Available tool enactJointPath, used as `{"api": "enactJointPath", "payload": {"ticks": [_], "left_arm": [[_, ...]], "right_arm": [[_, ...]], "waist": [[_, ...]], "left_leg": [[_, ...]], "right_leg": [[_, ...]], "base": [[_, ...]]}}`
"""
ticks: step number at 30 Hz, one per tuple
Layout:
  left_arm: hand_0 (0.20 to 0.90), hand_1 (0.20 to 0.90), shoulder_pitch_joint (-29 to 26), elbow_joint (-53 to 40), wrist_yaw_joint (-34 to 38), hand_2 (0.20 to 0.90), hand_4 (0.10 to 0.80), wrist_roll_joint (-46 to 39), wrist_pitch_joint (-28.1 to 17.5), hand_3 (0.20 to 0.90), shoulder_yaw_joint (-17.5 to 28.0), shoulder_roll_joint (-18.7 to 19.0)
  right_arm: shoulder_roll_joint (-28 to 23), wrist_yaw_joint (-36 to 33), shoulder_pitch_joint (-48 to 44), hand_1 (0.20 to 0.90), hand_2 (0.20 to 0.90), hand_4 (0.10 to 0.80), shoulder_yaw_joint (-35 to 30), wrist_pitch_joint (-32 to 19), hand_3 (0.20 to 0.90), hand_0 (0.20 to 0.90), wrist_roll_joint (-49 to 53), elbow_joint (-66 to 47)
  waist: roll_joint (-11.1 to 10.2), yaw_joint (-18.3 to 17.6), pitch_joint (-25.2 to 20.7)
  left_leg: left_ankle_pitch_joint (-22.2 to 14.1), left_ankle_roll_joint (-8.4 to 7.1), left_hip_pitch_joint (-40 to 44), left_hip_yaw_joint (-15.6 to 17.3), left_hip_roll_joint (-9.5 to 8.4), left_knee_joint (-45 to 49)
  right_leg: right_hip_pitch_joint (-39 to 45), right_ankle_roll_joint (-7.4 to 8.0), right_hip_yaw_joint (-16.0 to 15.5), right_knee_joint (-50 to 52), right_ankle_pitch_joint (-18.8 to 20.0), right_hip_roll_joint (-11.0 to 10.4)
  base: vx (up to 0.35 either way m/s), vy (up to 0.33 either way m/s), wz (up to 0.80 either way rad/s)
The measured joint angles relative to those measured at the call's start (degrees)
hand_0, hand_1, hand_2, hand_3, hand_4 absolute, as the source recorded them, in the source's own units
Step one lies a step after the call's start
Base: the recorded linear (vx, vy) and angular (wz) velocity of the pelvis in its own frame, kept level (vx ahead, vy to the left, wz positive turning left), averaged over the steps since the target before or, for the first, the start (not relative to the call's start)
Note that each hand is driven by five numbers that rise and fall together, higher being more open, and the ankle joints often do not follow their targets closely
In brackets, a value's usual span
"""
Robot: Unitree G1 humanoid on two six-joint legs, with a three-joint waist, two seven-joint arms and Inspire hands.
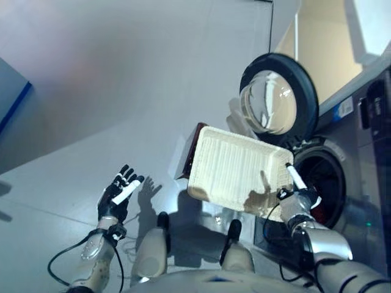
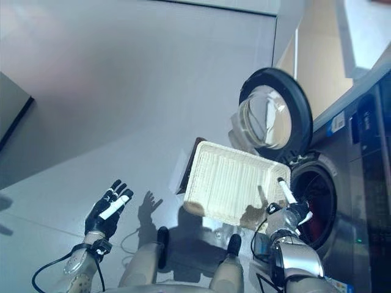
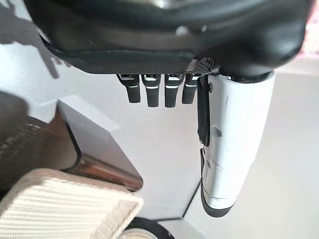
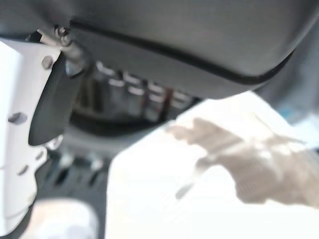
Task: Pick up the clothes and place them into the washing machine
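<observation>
Right robot hand (image 1: 298, 196) beside white basket (image 1: 235, 171), washing machine (image 1: 351, 183) door open.

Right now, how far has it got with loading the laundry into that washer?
Fairly far, it seems. The washing machine door hangs open, and the white basket is upright beside the drum opening, its ribbed inside showing. The right hand is at the basket's edge by the opening; its grip is unclear. Some red clothing is visible in the drum. The left hand is open and empty.

Right hand (image 2: 286, 212) beside white basket (image 2: 229, 181), washer door (image 2: 275, 110) open.
</observation>
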Motion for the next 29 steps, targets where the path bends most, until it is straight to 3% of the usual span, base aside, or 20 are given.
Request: {"api": "enactJointPath", "payload": {"ticks": [4,9,18,29], "left_arm": [[0.900,0.900,-0.85,2.58,-0.12,0.900,0.800,2.88,0.50,0.900,2.67,-1.56],[0.900,0.900,-0.75,4.90,-0.42,0.900,0.800,5.52,0.58,0.900,4.14,-3.65],[0.900,0.900,2.11,9.04,0.89,0.900,0.800,12.42,0.76,0.900,4.05,-5.44],[0.900,0.900,4.40,9.03,1.05,0.900,0.800,13.61,0.78,0.900,3.84,-7.61]], "right_arm": [[3.25,6.85,8.06,0.900,0.900,0.800,5.24,-0.07,0.900,0.900,-1.21,-9.92],[6.22,11.08,14.36,0.900,0.900,0.800,6.42,0.06,0.900,0.900,-2.14,-11.54],[7.99,7.21,25.45,0.900,0.900,0.800,10.85,1.25,0.900,0.900,-20.64,-15.41],[8.66,6.50,28.32,0.900,0.900,0.800,10.99,1.34,0.900,0.900,-23.22,-15.78]], "waist": [[-1.76,-0.86,-1.36],[-2.34,-1.56,-3.27],[-2.44,-3.39,-9.71],[0.09,-4.48,-11.61]], "left_leg": [[0.00,-0.66,3.99,0.82,1.08,-1.62],[-0.07,-1.15,8.58,2.15,1.65,-3.21],[2.21,-2.46,15.56,4.38,3.23,-10.38],[7.06,-2.95,22.29,5.91,3.73,-20.11]], "right_leg": [[2.85,-0.35,0.19,-0.75,-0.22,1.05],[5.94,-0.92,1.29,-1.35,-0.57,1.75],[8.76,-1.68,2.71,-2.99,-0.78,3.49],[11.00,-1.59,3.09,-4.96,-0.32,4.81]], "base": [[0.095,-0.014,-0.15],[0.086,0.005,-0.16],[0.056,0.012,-0.14],[0.010,0.001,-0.04]]}}
